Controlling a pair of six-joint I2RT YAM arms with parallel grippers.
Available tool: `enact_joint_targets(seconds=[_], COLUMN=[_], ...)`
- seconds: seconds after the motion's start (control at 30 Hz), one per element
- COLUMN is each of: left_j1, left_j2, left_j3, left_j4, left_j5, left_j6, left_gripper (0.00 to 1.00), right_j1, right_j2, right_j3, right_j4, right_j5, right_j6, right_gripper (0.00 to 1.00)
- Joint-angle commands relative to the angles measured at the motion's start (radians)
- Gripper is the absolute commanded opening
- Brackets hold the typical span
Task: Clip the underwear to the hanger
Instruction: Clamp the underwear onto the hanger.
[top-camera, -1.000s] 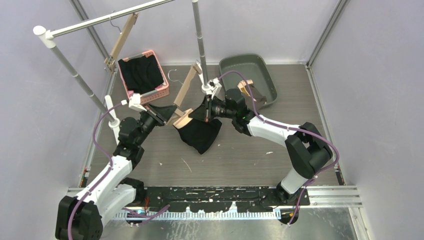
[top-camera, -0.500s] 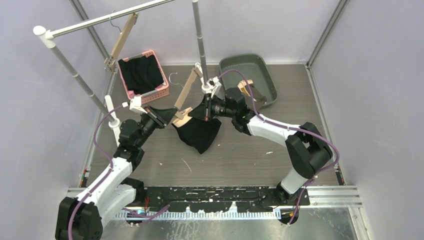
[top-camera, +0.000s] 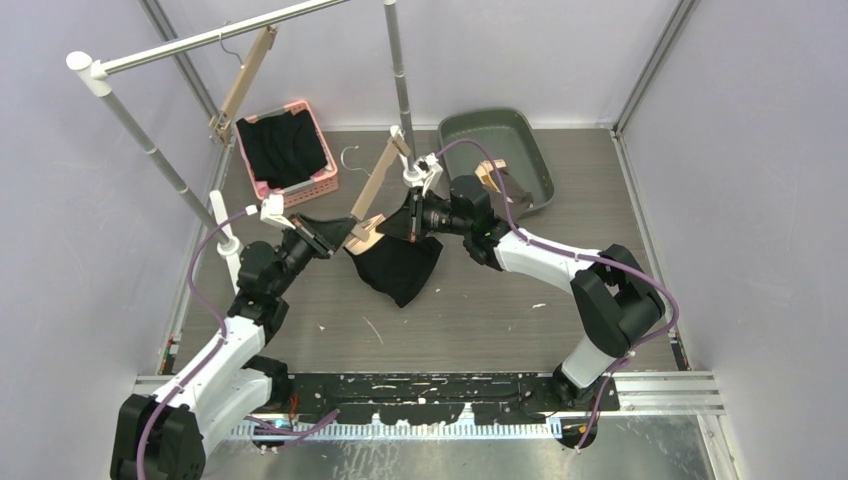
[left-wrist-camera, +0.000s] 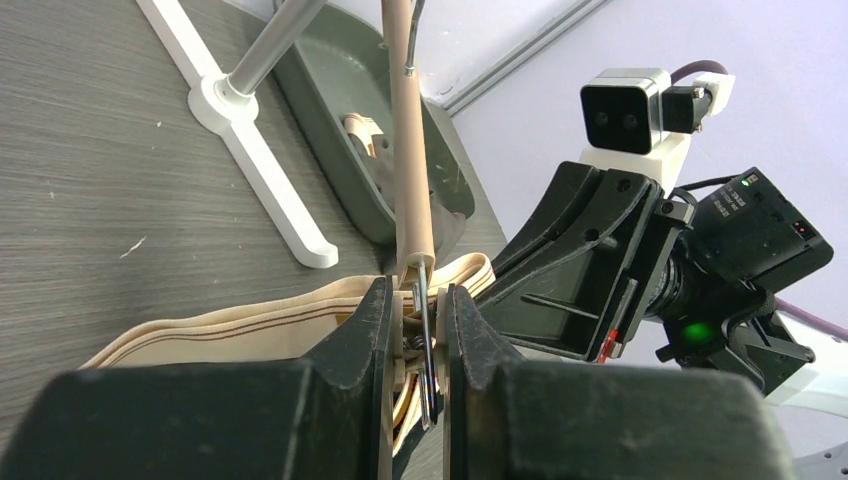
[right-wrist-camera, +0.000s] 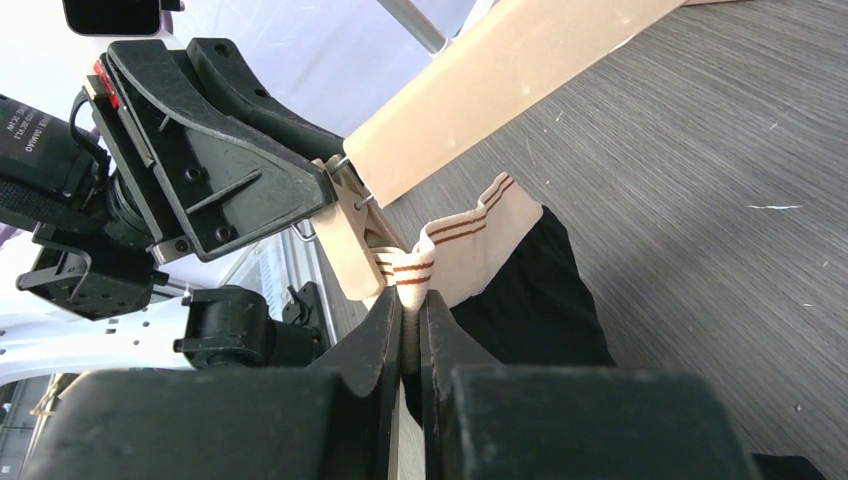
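Black underwear (top-camera: 398, 268) lay bunched at the middle of the worktop (top-camera: 520, 310), its cream, brown-striped waistband (right-wrist-camera: 470, 235) raised at its 12 o'clock edge. The right fingers (top-camera: 392, 228), reaching in from 3 o'clock, were pinched almost closed on that waistband. The left fingers (top-camera: 340, 235), coming from 9 o'clock, were squeezed nearly together on the clip (right-wrist-camera: 350, 245) at the lower end of the tilted wooden hanger (top-camera: 377, 185). The waistband sat against the clip. A pink basket (top-camera: 305, 188) stood at 11 o'clock, a grey tub (top-camera: 485, 135) at 1 o'clock.
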Motion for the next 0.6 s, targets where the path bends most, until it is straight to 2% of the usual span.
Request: enact_joint_targets(seconds=[0.0,0.57], left_j1=[0.005,0.005], left_j2=[-0.022,-0.011], left_j3=[0.000,-0.009], left_j4=[0.123,0.153], left_j5=[0.027,0.043], left_j6=[0.003,0.009], left_gripper=[0.00,0.00], right_j1=[0.006,0.006], right_j2=[-0.006,-0.004], right_j3=[0.055,0.064], right_j4=[0.062,0.076], right_j5=[-0.014,-0.018], right_j6=[-0.005,0.004], right_gripper=[0.01,0.01])
